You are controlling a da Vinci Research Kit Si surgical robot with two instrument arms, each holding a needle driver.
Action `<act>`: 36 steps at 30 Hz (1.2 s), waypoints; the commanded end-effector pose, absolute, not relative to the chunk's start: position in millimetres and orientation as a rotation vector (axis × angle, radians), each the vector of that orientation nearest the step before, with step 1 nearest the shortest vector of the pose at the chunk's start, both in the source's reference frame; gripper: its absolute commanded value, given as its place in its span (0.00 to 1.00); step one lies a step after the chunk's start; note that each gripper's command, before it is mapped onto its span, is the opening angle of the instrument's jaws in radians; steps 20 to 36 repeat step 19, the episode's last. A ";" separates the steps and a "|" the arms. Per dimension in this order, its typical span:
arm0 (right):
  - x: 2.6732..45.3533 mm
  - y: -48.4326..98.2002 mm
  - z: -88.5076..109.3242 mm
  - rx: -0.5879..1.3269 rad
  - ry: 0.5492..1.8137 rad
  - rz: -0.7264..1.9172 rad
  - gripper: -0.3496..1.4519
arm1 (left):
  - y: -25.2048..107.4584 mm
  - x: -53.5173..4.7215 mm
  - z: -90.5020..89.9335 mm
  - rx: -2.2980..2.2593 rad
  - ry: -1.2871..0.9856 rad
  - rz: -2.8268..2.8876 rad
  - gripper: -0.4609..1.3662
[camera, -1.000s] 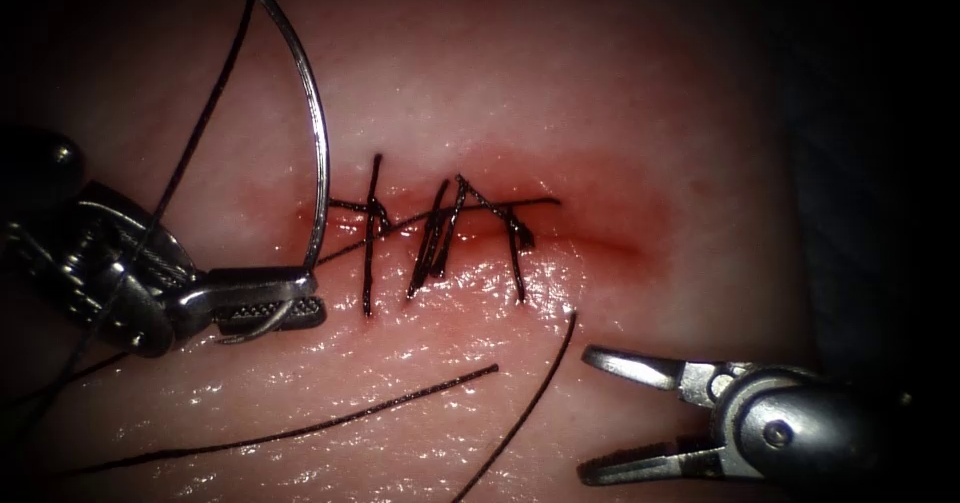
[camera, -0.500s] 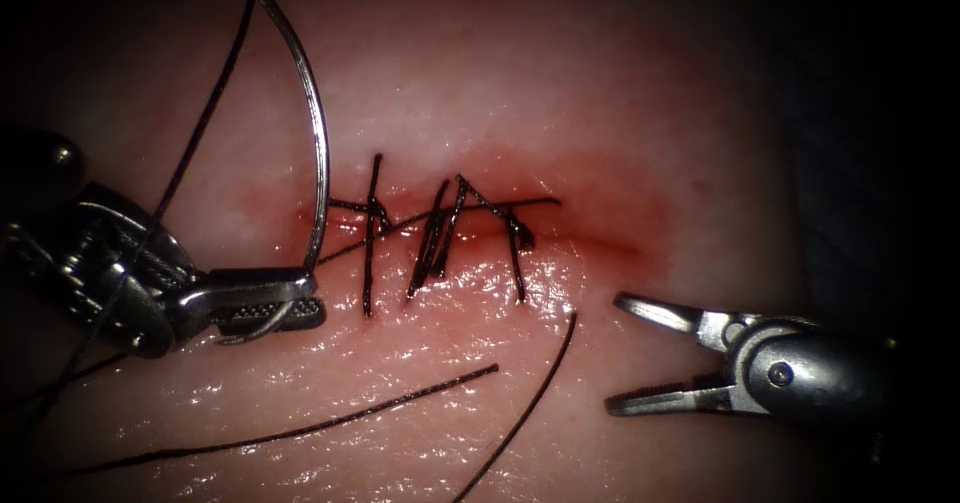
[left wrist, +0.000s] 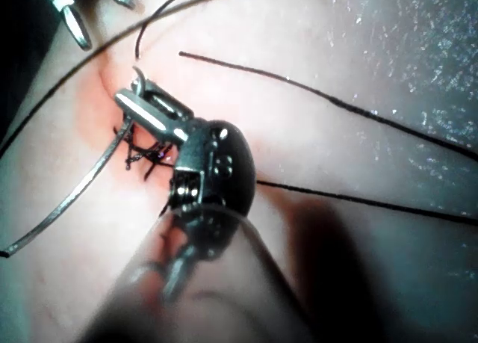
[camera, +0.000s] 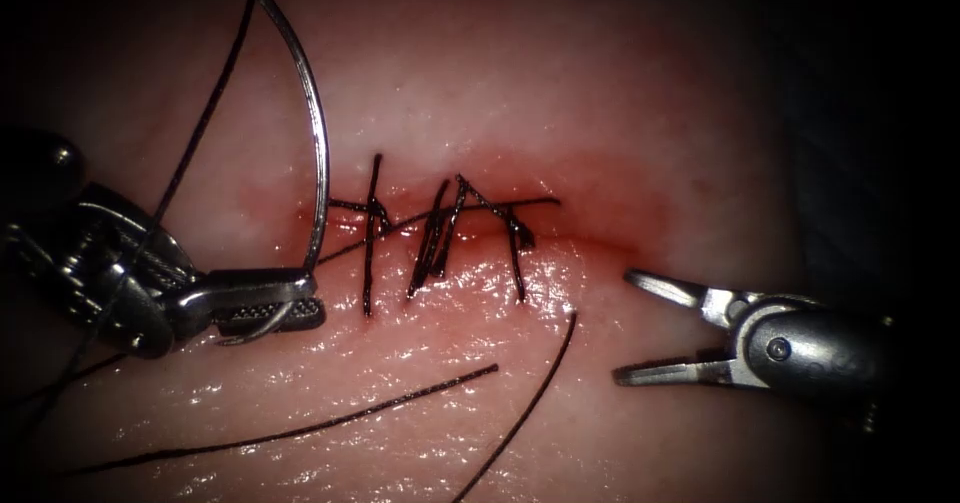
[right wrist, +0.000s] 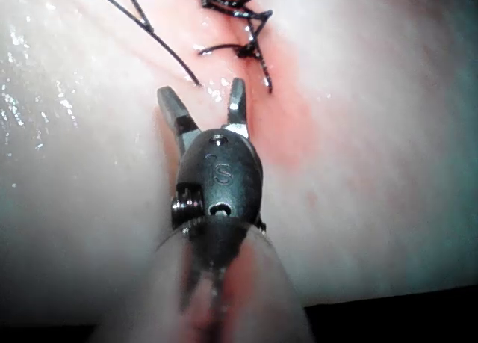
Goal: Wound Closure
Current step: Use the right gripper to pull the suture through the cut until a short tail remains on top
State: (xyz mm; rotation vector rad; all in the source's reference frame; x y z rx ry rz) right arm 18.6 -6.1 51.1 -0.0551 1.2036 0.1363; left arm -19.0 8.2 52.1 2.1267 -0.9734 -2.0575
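Left tool [camera: 285, 301] clamped on curved needle [camera: 318, 133] near its tip, clear of tissue [camera: 600, 93]; right tool [camera: 628, 325] spread apart, empty, right of stitches [camera: 440, 233].

One mark legible: a single letter "S" stamped on the dark metal wrist housing of the right tool [right wrist: 204, 100], just behind its jaws, seen in the right wrist view. No other letters, numbers, brand names or signs can be read on the left tool [camera: 300, 298], the needle [camera: 315, 133], the thread [camera: 300, 428] or the tissue [camera: 520, 63].
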 end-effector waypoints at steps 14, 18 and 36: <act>18.7 -6.1 51.0 -0.068 1.156 0.155 0.83 | 8.2 -19.0 52.0 2.123 -0.964 -2.058 0.06; 18.9 -6.1 51.1 -0.069 1.155 0.156 0.84 | 8.2 -19.1 52.1 2.123 -0.964 -2.058 0.06; 18.9 -6.1 51.1 -0.069 1.155 0.156 0.83 | 8.2 -19.1 52.0 2.123 -0.964 -2.058 0.06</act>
